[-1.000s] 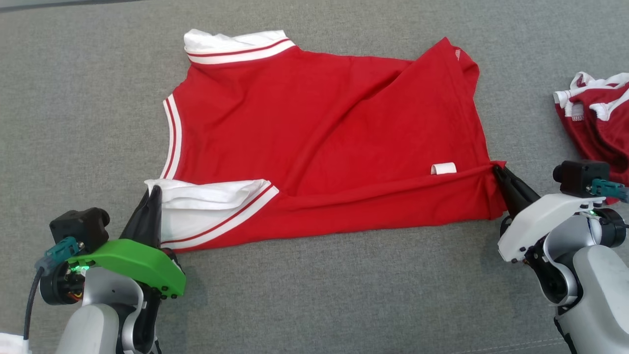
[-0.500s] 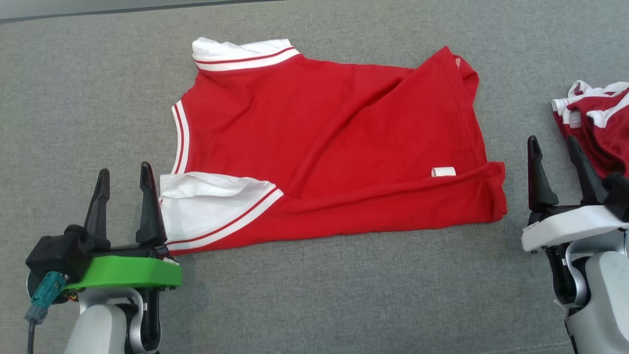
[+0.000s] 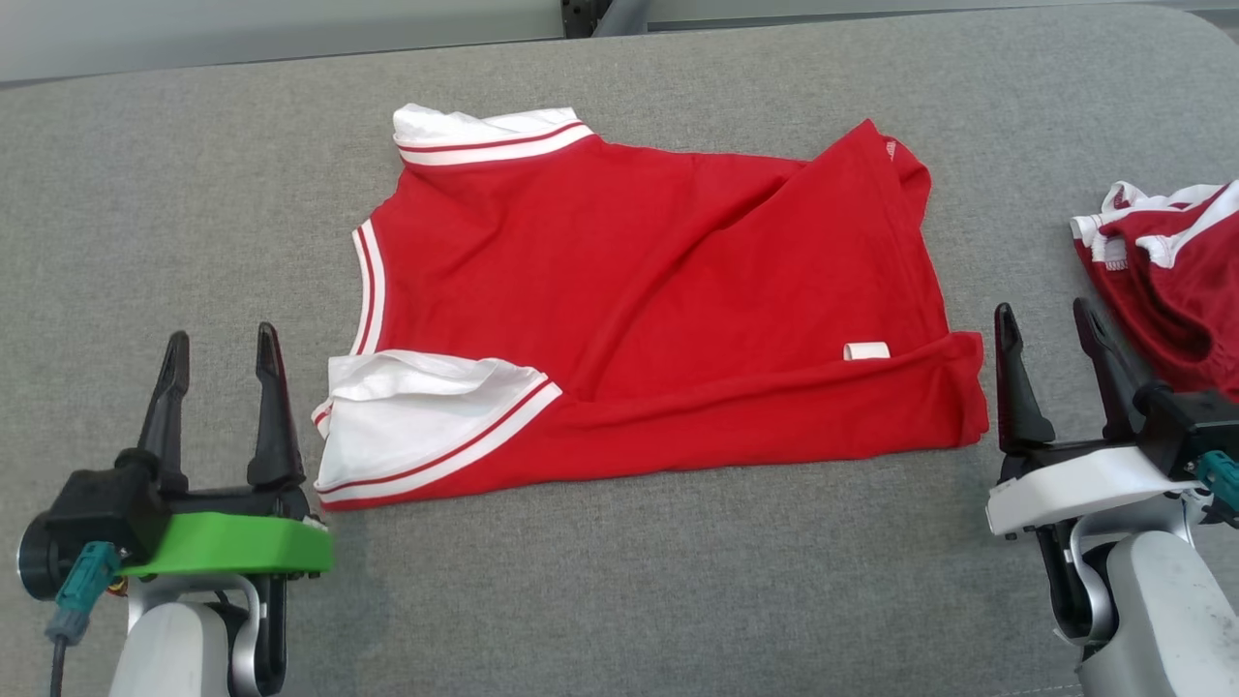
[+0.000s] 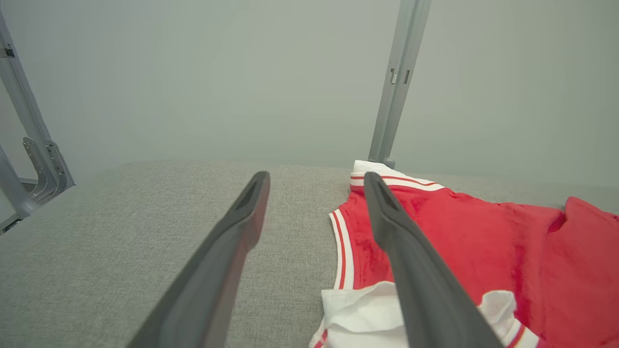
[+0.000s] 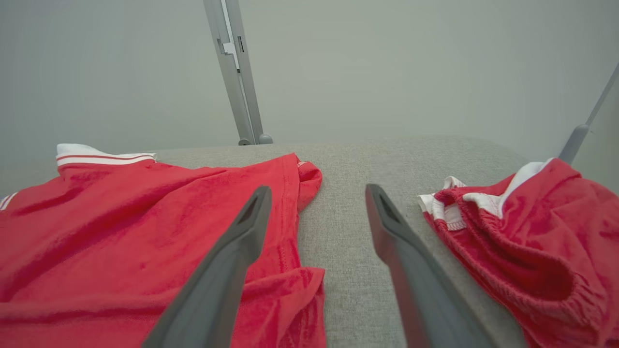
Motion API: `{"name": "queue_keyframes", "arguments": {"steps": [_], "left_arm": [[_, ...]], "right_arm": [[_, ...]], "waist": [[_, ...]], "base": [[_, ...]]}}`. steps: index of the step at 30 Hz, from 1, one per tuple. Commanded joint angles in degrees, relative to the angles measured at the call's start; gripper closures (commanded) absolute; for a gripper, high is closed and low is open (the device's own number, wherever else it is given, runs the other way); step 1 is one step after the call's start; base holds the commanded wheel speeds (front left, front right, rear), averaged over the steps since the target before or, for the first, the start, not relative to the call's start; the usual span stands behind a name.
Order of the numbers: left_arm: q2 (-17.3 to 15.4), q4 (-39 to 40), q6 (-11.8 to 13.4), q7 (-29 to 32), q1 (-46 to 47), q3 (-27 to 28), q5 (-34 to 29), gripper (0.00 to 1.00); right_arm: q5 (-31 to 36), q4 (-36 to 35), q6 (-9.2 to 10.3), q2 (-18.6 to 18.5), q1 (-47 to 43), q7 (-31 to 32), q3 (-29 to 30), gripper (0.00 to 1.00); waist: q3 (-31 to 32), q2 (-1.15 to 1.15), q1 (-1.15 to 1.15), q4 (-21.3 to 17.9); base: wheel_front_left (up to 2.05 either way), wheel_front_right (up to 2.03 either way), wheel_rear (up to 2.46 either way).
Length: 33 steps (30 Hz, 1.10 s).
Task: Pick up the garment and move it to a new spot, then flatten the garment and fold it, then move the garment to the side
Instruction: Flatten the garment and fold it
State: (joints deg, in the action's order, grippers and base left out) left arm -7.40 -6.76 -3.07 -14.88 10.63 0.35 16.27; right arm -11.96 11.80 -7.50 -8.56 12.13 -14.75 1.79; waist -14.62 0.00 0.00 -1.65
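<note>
Garment (image 3: 658, 310) lies between left gripper (image 3: 221, 334) and right gripper (image 3: 1043, 307), both spread, empty, just beside its edges.

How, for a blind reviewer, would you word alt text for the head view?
A red shirt with white striped trim lies partly folded on a grey fabric surface. The left claw and right claw stand open beside its near corners, holding nothing; a second red garment lies bunched far right.
</note>
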Motion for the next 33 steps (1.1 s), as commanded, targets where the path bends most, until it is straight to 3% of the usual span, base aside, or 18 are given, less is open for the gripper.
{"name": "queue_keyframes", "arguments": {"steps": [1,21,27,33], "left_arm": [[0.2,-0.5,-0.6,-0.3,-0.9,0.5,-1.0,0.00],[1.9,-9.1,-3.6,-0.2,-2.0,-0.1,-3.6,0.00],[2.3,-15.1,-4.0,-0.2,-1.5,-1.8,-1.6,0.00],[2.6,-21.7,-4.5,3.6,1.3,-3.7,4.2,0.00]], "right_arm": [[0.3,0.3,0.03,0.1,-0.3,-0.4,-0.1,0.00],[-1.0,5.3,0.03,-0.6,-1.6,-0.4,-0.9,0.00],[-1.7,8.6,0.03,-0.3,-1.4,0.0,-2.4,0.00],[-3.5,12.4,0.03,-0.3,0.7,0.6,-4.8,0.00]], "waist": [[0.0,0.00,0.00,0.0],[-2.2,0.00,0.00,1.2],[-3.6,0.00,0.00,1.2],[-4.4,0.00,0.00,1.3]], "base": [[0.00,0.00,0.00],[0.00,0.00,0.00],[0.00,0.00,0.00],[0.00,0.00,0.00]]}}
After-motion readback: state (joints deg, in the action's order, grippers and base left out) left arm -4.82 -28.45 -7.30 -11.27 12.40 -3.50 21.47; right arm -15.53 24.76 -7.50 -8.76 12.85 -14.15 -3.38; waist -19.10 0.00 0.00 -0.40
